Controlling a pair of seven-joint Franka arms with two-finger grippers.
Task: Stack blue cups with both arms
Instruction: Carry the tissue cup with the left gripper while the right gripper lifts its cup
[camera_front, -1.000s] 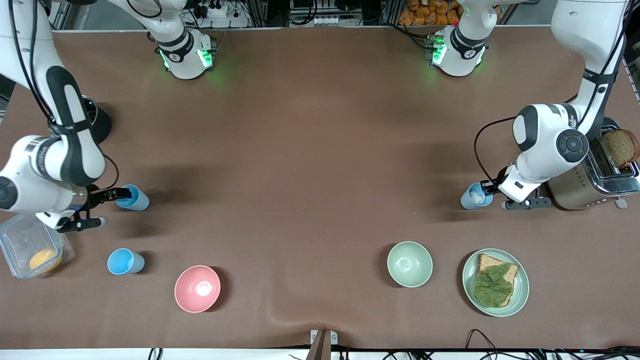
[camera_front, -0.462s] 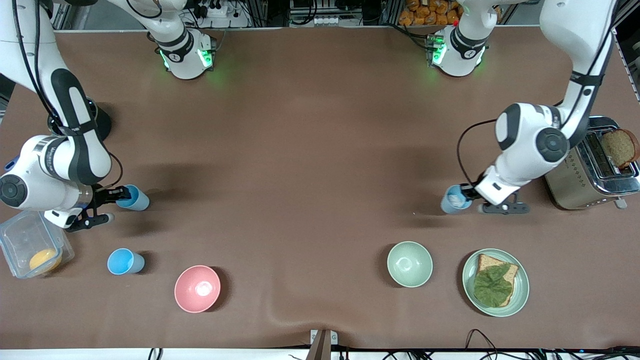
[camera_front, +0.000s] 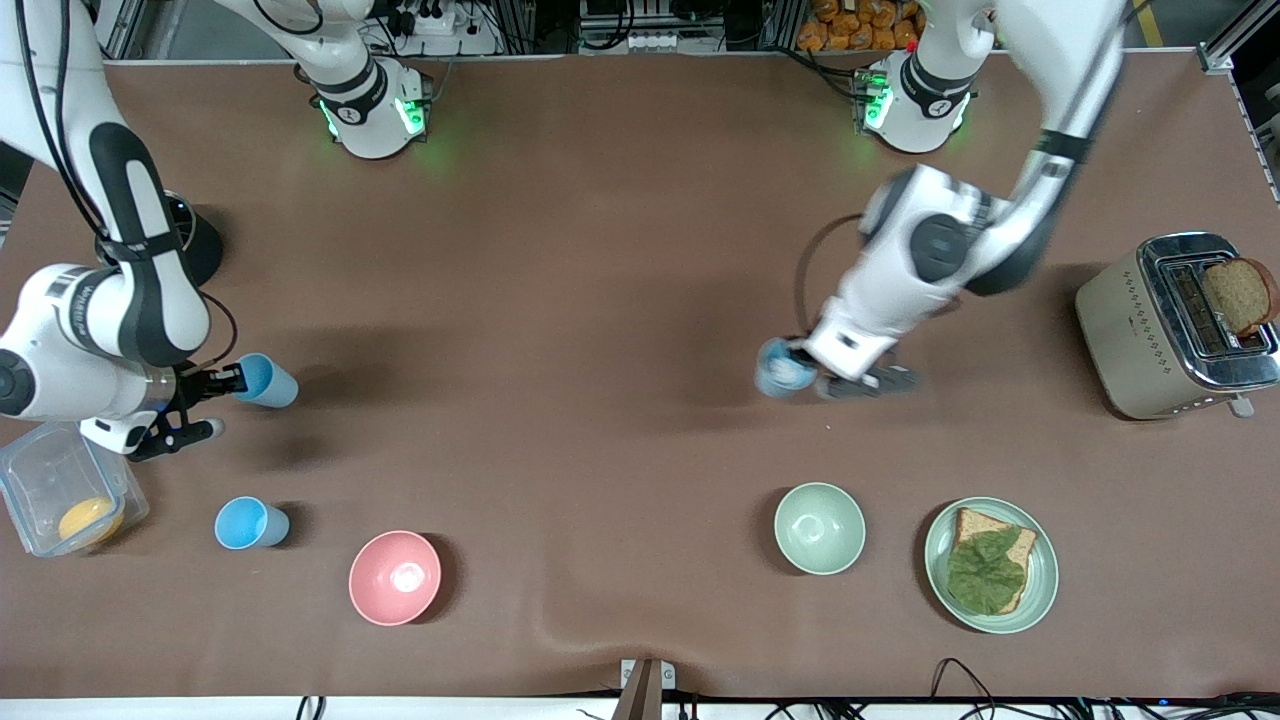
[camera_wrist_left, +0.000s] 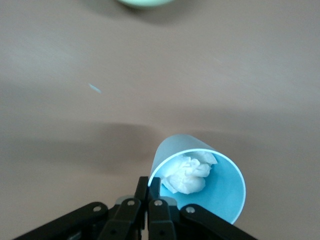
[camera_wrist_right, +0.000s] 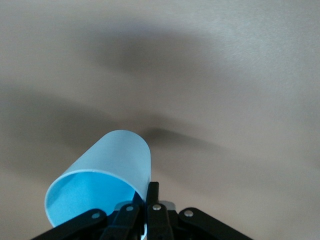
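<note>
My right gripper (camera_front: 236, 381) is shut on the rim of a bright sky-blue cup (camera_front: 268, 381) and holds it tilted just above the table at the right arm's end. In the right wrist view the gripper (camera_wrist_right: 150, 194) pinches that cup's wall (camera_wrist_right: 107, 167). My left gripper (camera_front: 802, 356) is shut on the rim of a paler blue cup (camera_front: 780, 374), over the table's middle part. In the left wrist view the gripper (camera_wrist_left: 149, 189) pinches this cup (camera_wrist_left: 220, 200), which has crumpled white paper (camera_wrist_left: 189, 172) inside. Another sky-blue cup (camera_front: 249, 523) stands on the table, nearer the camera.
A pink bowl (camera_front: 394, 578), a pale green bowl (camera_front: 819, 528) and a plate (camera_front: 938, 560) with bread and lettuce lie near the front edge. A toaster (camera_front: 1130, 330) stands well away from the left arm's end. A clear container (camera_front: 30, 470) sits below the right arm.
My left arm has carried the paler cup from beside the toaster toward the table's middle. My right gripper has closed on its sky-blue cup.
</note>
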